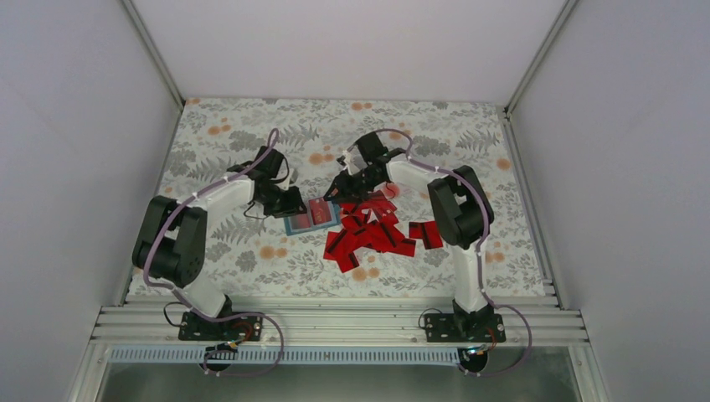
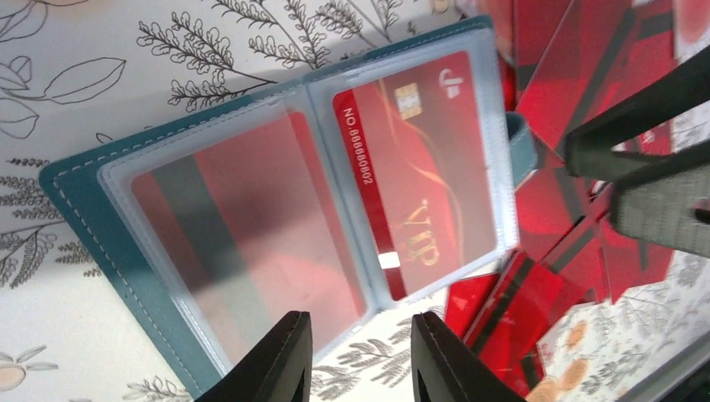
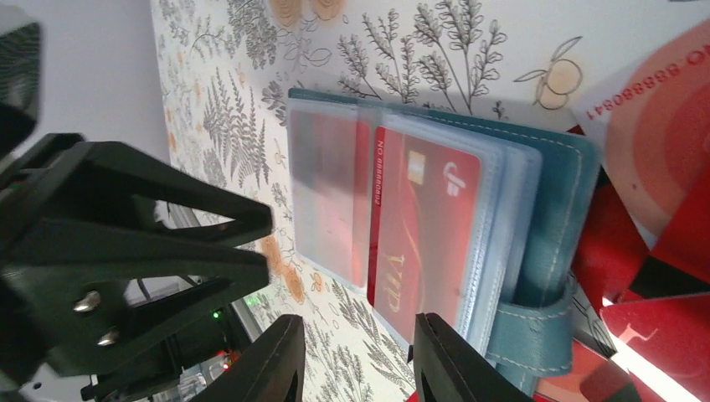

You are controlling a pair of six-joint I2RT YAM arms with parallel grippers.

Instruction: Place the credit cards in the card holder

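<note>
credit cards (image 1: 377,234), thin flat bright-red plastic rectangles with black stripes, lie mostly loose in an overlapping heap on the floral-patterned counter (image 1: 243,138), right of centre. the card holder (image 1: 311,216), a small teal-blue folding wallet with clear plastic sleeves (image 2: 502,167), lies open and flat just left of the heap, its right edge touching or overlapping the nearest cards.

the two sleeves on show are both filled. one holds a stripe-up red card (image 2: 234,226), the other a face-up red card (image 2: 423,167) with chip and gold lettering showing. in the right wrist view more sleeves are stacked under the face-up one; whether they hold anything cannot be told.

the left end effector (image 2: 360,360) hovers at the holder's left edge, its fingers apart with nothing between them. the right end effector (image 3: 356,364) hangs close to the holder on the heap side, likewise parted and empty.

judging from how things lie, the job is barely begun: two cards are in and most of the heap is out. the step in hand looks like getting ready for another card. the next move probably calls for the right end effector to take a single card from the heap, which is awkward because the cards are thin and overlapping, so an exposed edge is the best place to grip. meanwhile the left end effector would need to turn a filled sleeve aside and steady the holder, so the card can slide squarely into an empty pocket.
</note>
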